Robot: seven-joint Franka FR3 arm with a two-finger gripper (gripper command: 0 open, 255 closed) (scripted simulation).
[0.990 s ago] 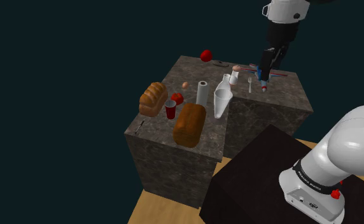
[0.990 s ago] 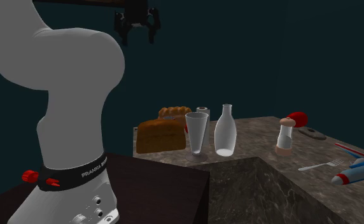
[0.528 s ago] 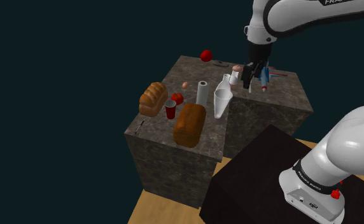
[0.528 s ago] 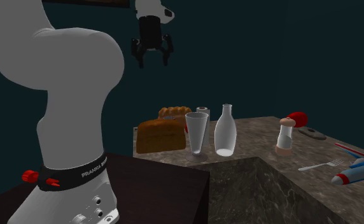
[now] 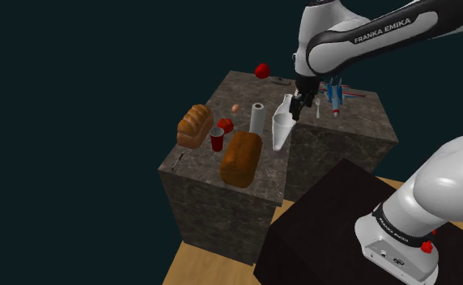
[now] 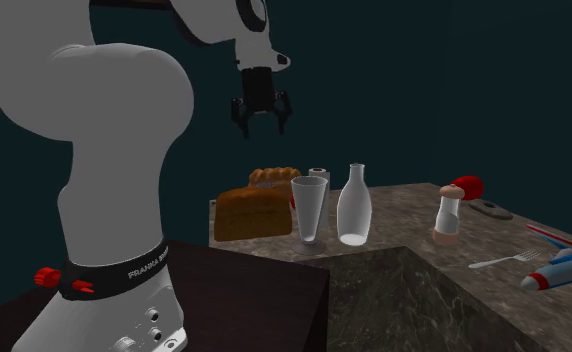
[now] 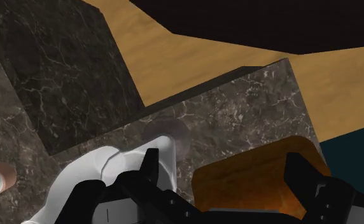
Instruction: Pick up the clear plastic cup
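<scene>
The clear cup [image 5: 280, 129] is a tall cone-shaped glass standing upright near the counter's inner corner, beside a pale bottle [image 5: 287, 104]. In the second exterior view the cup [image 6: 308, 210] stands just left of the bottle [image 6: 353, 205]. My gripper [image 5: 303, 104] hangs open in the air, above the cup and apart from it. It [image 6: 261, 118] sits well above the cup's rim and slightly to that view's left. In the wrist view the cup [image 7: 166, 132] lies next to one fingertip [image 7: 150, 164], with the open gripper [image 7: 225, 172] over a brown loaf [image 7: 251, 184].
On the dark stone counter [image 5: 347, 121] lie two bread loaves [image 5: 241, 159] [image 5: 194, 125], a red cup [image 5: 216, 139], a white roll [image 5: 257, 118], a red fruit [image 5: 261, 70] and a toy plane [image 5: 335, 93]. A shaker [image 6: 448, 214] and fork [image 6: 502, 260] sit right of the bottle.
The arm has swung toward the shoulder view's left and lowered, bringing the open gripper from higher up to above the bottle and clear cup. Nothing on the counter moved.
</scene>
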